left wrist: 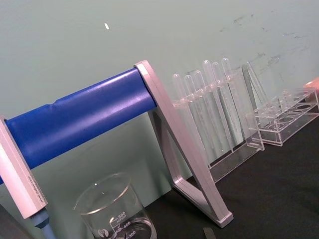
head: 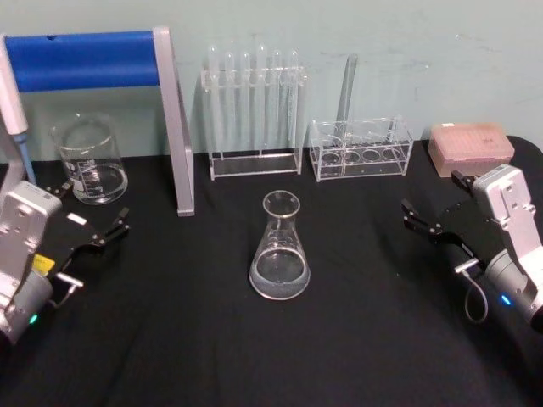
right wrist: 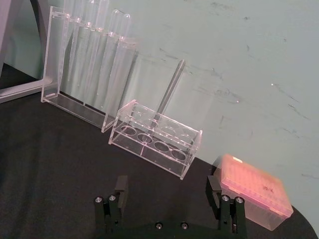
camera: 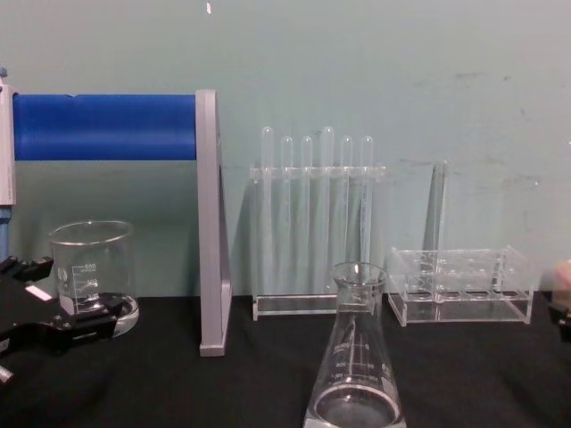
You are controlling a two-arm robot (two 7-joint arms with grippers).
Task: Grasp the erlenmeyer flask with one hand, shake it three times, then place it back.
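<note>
While neither claw touched it, the flask (head: 279, 250) stood upright near the middle of the black table (head: 254, 365), between the two arms. In the chest view the lower edge cut off its base, and printed marks showed only faintly on its wall. Whether it held liquid was hard to make out.

The left claw (head: 89, 212) lay near the table's left edge, just in front of the beaker (head: 89, 161). Its jaws were spread wide with nothing between them, and a small white label sat on it. The right claw (head: 433, 199) lay at the right side, near the pink box (head: 471, 146), jaws also wide apart and empty. In the right wrist view only cloth lay between its fingers (right wrist: 119, 189).

Bare cloth lay on every side of the flask, and both claws were well apart from it. Behind it, along the wall, stood the tall rack (head: 253, 119) of tubes and the low rack (head: 361, 148) with one tube. The grey leg of the blue-barred stand (head: 85, 59) came down behind and to the left of the flask. A pipette (head: 13, 102) was cut off by the left edge.
</note>
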